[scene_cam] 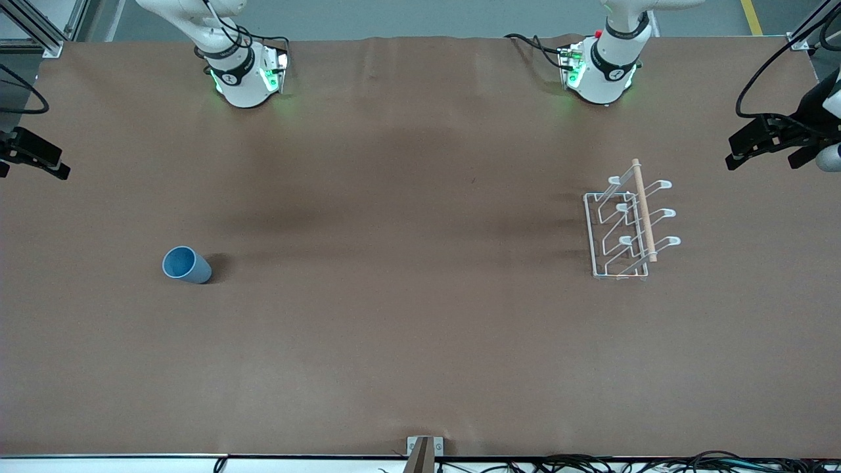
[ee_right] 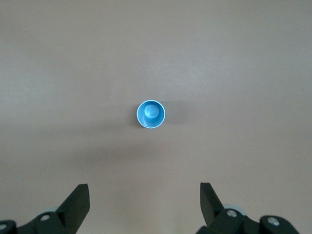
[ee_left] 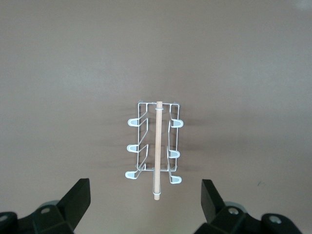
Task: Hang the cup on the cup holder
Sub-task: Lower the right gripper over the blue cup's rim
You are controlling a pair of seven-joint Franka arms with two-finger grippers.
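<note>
Front view: light-blue cup (scene_cam: 186, 265) stands upright at lower left, toward the right arm's end of the brown table (scene_cam: 394, 328); white wire cup holder (scene_cam: 627, 226) at right. Right gripper (scene_cam: 29, 157) and left gripper (scene_cam: 765, 141) hover at the frame edges.
Left wrist view: fingers (ee_left: 78, 200) spread, empty, above the holder.
Right wrist view: fingers (ee_right: 78, 202) spread, empty, above the cup.

Cup (scene_cam: 186, 265): smooth light-blue plastic with a soft sheen. Rack (scene_cam: 617, 236): thin white-coated wire, topped by a pale, matt wooden dowel (scene_cam: 644, 210). Table (scene_cam: 394, 328): brown matt covering, paper-like, faintly creased.
</note>
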